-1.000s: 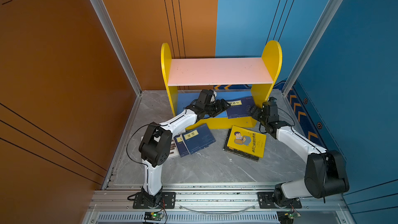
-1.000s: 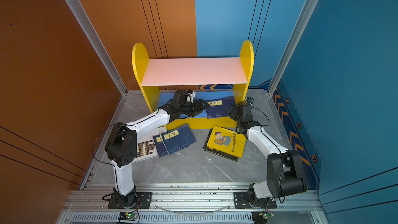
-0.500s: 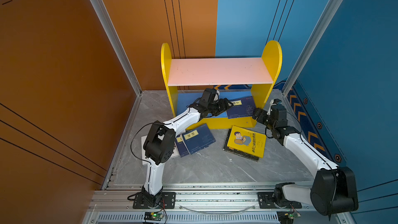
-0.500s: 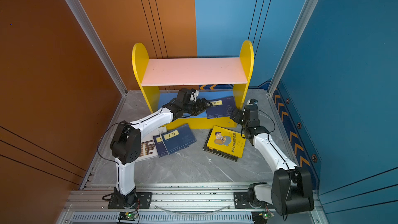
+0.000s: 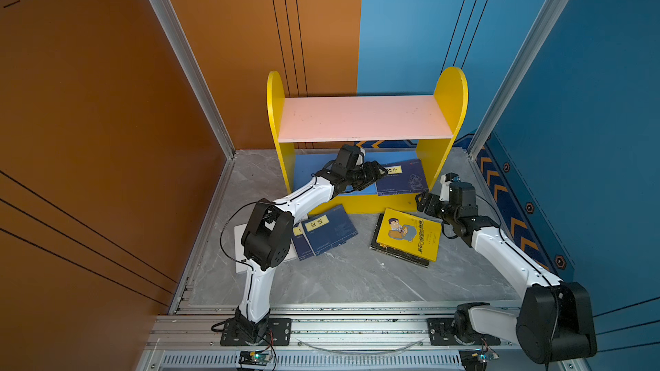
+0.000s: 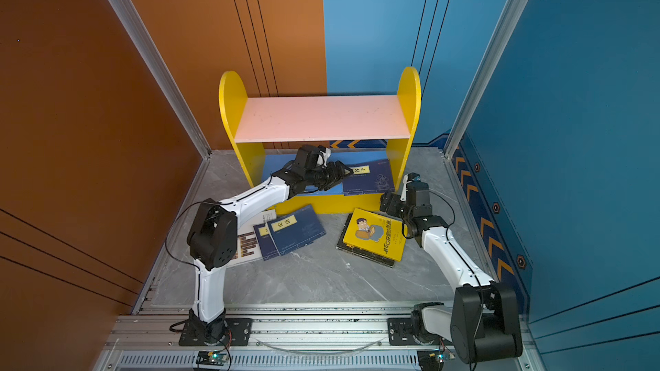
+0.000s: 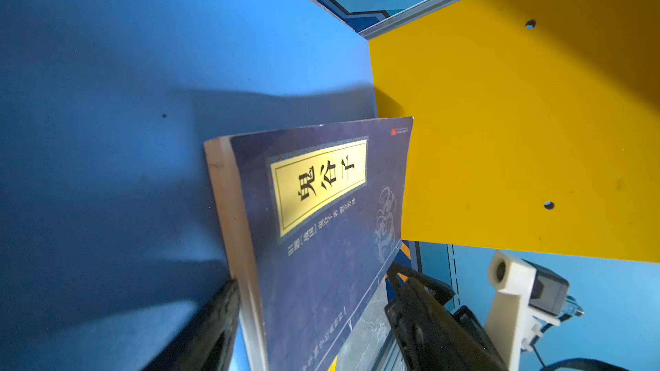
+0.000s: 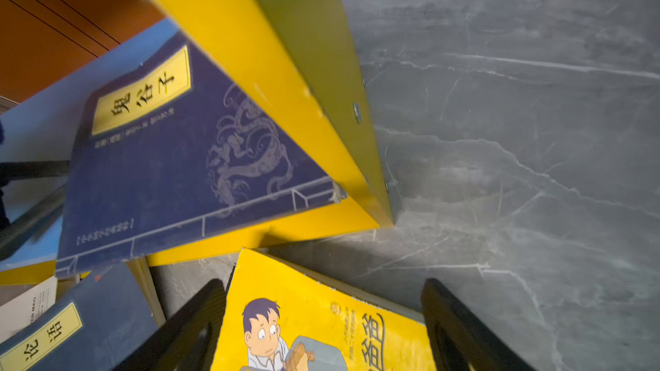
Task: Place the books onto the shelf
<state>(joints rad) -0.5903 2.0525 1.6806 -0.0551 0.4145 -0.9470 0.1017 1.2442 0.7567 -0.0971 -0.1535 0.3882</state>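
Navy book (image 5: 403,182) (tilted) on shelf (image 5: 364,119)

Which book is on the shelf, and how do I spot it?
Start at the yellow-sided shelf and look under its pink board to the blue lower board. At its right end sits a navy book with a yellow label. The other navy books lie on the grey floor.

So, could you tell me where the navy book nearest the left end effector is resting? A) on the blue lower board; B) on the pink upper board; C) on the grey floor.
A: in both top views the navy book rests on the blue lower board, beside a yellow side panel.
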